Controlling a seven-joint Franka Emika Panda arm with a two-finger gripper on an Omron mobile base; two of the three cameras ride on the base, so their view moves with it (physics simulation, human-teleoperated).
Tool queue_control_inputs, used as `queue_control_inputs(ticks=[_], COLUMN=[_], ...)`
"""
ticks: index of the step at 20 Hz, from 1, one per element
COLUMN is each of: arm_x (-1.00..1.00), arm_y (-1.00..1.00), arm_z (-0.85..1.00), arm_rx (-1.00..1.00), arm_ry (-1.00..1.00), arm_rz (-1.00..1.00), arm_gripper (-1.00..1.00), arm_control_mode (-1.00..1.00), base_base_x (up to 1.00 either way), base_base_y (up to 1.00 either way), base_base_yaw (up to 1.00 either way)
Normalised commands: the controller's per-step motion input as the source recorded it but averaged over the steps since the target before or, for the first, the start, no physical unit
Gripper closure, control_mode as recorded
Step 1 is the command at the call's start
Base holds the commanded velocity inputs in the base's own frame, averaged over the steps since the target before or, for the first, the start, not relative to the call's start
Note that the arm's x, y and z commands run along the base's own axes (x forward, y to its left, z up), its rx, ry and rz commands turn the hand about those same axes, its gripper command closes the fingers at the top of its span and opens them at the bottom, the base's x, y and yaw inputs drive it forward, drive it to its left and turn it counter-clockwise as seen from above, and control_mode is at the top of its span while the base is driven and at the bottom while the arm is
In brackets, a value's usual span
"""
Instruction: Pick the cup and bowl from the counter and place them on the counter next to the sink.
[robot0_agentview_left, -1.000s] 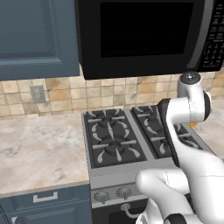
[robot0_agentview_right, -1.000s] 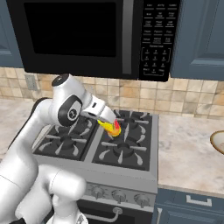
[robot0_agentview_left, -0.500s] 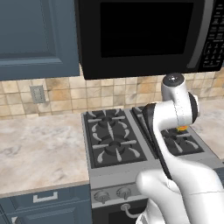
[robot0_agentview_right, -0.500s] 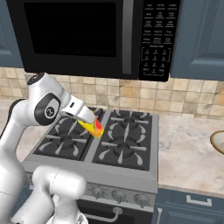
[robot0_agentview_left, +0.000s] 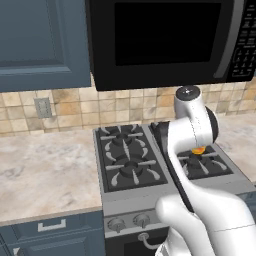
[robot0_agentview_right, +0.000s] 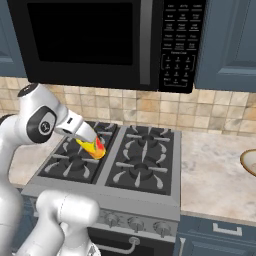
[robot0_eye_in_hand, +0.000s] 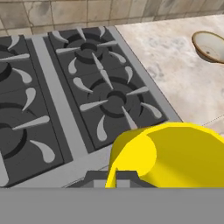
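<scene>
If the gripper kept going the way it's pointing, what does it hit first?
Most likely the stovetop. The gripper, shut on the cup, points down and forward over the burners; the hand view looks onto the grates. Depth is hard to judge.

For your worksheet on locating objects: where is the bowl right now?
The bowl sits on the beige counter to the right of the stove; the right base view catches its rim at the far right edge.

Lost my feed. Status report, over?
Fingers shut on the cup, carried above the stovetop. Bowl sits on the counter. Nothing in the way.
</scene>
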Motion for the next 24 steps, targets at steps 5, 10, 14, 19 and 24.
queue_control_inputs(ticks=[5, 10, 14, 19, 24], arm_x=[-0.03, 0.0, 0.0, 0.0, 0.0], arm_y=[0.0, 0.0, 0.0, 0.0, 0.0], arm_z=[0.0, 0.0, 0.0, 0.0, 0.0], arm_rx=[0.03, 0.0, 0.0, 0.0, 0.0], arm_ry=[0.01, 0.0, 0.0, 0.0, 0.0], arm_rz=[0.05, 0.0, 0.0, 0.0, 0.0], arm_gripper=[1.0, 1.0, 1.0, 1.0, 1.0], arm_control_mode=[-1.0, -1.0, -1.0, 1.0, 1.0], base_base_x=[0.0, 0.0, 0.0, 0.0, 0.0], base_base_y=[0.0, 0.0, 0.0, 0.0, 0.0], base_base_yaw=[0.0, 0.0, 0.0, 0.0, 0.0])
